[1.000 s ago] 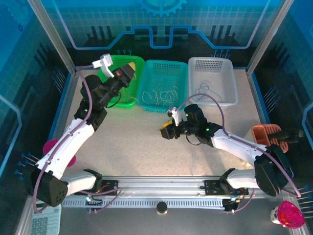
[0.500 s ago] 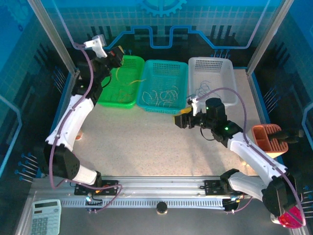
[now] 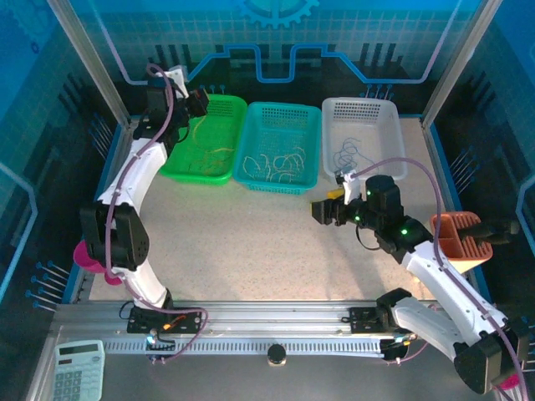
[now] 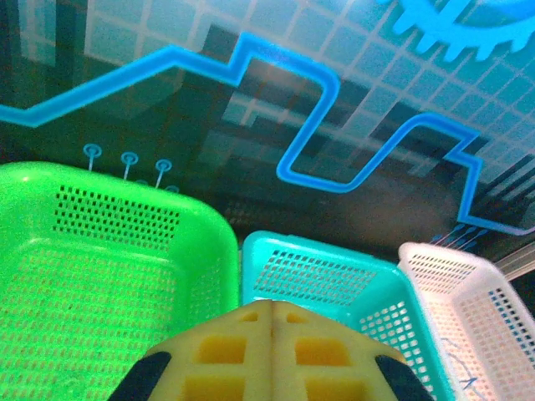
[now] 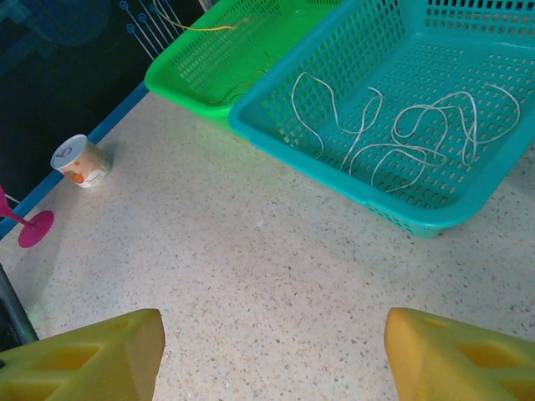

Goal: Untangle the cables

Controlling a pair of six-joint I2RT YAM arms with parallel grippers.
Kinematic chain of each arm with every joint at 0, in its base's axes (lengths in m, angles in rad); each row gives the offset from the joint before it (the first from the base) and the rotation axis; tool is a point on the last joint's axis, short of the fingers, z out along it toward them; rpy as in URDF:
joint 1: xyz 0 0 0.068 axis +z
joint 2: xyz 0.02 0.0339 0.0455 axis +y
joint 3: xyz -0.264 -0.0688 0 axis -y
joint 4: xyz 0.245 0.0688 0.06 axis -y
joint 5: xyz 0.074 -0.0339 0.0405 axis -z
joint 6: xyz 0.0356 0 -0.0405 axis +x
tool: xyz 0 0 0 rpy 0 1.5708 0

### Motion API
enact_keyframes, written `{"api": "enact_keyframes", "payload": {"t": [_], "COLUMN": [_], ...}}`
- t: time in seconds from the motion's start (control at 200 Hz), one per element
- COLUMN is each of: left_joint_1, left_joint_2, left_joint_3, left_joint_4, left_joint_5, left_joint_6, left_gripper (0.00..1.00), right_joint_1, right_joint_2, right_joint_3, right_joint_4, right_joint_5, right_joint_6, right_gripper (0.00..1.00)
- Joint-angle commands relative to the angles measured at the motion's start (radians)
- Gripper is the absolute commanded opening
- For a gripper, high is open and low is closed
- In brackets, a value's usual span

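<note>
The cables lie sorted by colour. Yellow-tan wires [image 3: 209,150] are in the green basket [image 3: 180,171], whitish wires [image 3: 276,163] in the teal basket [image 3: 251,182], and dark blue wires [image 3: 351,153] in the white basket [image 3: 399,159]. My left gripper [image 3: 203,104] is held high over the green basket's back left corner. Its yellow fingers [image 4: 242,351] are pressed together, shut on a yellow wire. My right gripper [image 3: 322,210] hovers over bare table in front of the teal basket, open, with its fingers [image 5: 92,359] wide apart. The right wrist view shows the whitish wires [image 5: 401,134] and a yellow wire [image 5: 196,27].
An orange rack [image 3: 458,234] stands at the right table edge. A paper cup [image 5: 79,160] and a pink goblet [image 3: 84,251] are at the left edge. A calculator [image 3: 75,376] lies off the table's front left. Open tabletop [image 3: 251,242] lies in front of the baskets.
My left arm has swung down and back to the left. My right gripper has drifted right and slightly farther back, still open.
</note>
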Motion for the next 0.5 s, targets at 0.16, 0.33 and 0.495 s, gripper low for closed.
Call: {"api": "enact_keyframes", "payload": {"t": [0.16,0.33,0.495], "left_joint_1": [0.019,0.019,0.014], "left_joint_2": [0.032,-0.031,-0.132], "left_joint_3": [0.009,0.029,0.008], "left_joint_4": [-0.097,-0.129,-0.148], "left_joint_5": [0.032,0.113,0.208], "left_joint_6": [0.070,0.042,-0.024], "left_gripper": [0.59,0.99,0.99], "right_joint_1": [-0.021,-0.025,-0.024], "right_joint_2": [-0.058,-0.069,-0.069], "right_joint_3": [-0.008,-0.013,-0.032], "right_joint_4": [-0.073,-0.078,-0.056], "right_joint_5": [0.011,0.008,0.004], "right_joint_6": [0.004,0.005,0.009], "right_gripper": [0.71,0.73,0.75]}}
